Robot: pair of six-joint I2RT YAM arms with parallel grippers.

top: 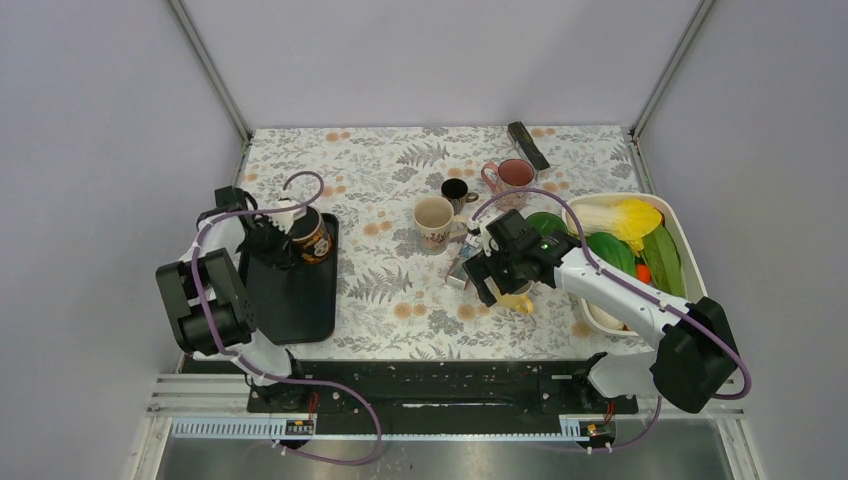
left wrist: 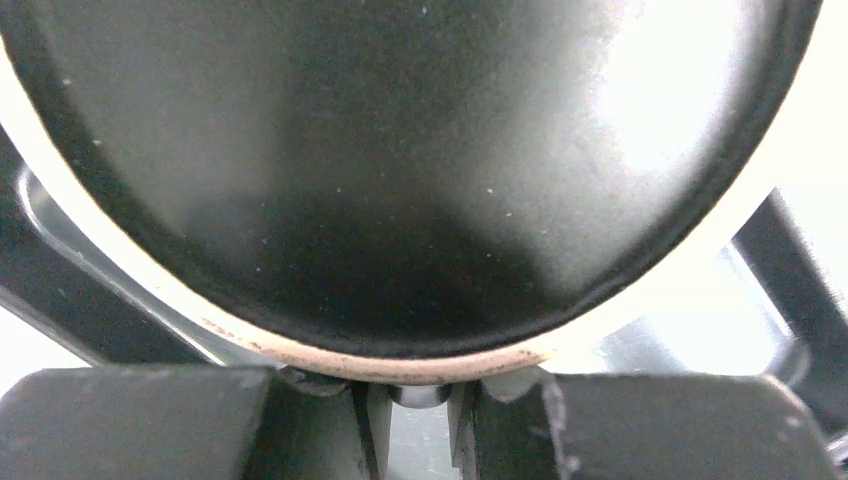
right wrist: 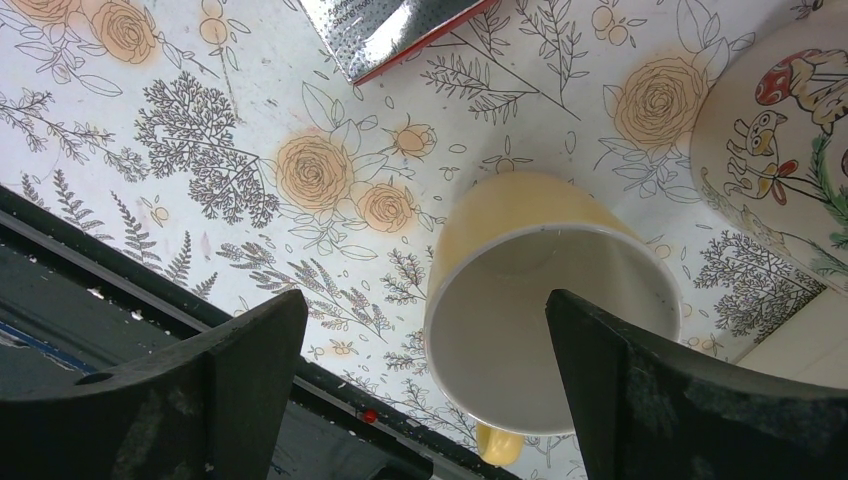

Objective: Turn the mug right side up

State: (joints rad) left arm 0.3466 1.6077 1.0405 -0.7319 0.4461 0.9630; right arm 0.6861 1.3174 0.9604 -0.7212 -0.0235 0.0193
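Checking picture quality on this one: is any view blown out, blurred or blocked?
Left wrist: the dark mug fills the frame at close range and blocks the scene, with glare at upper right and blown-out white around its edge. Right wrist: sharp and evenly lit on the yellow mug; the fingers are dark. Top external: even light, soft shadows, no glare.

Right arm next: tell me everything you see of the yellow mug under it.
The yellow mug looks like glossy ceramic, pale yellow outside, white and empty inside. It stands upright on the floral tablecloth, mouth toward the right wrist camera, its handle just showing past the rim. The open right claw brackets it; contact is unclear.
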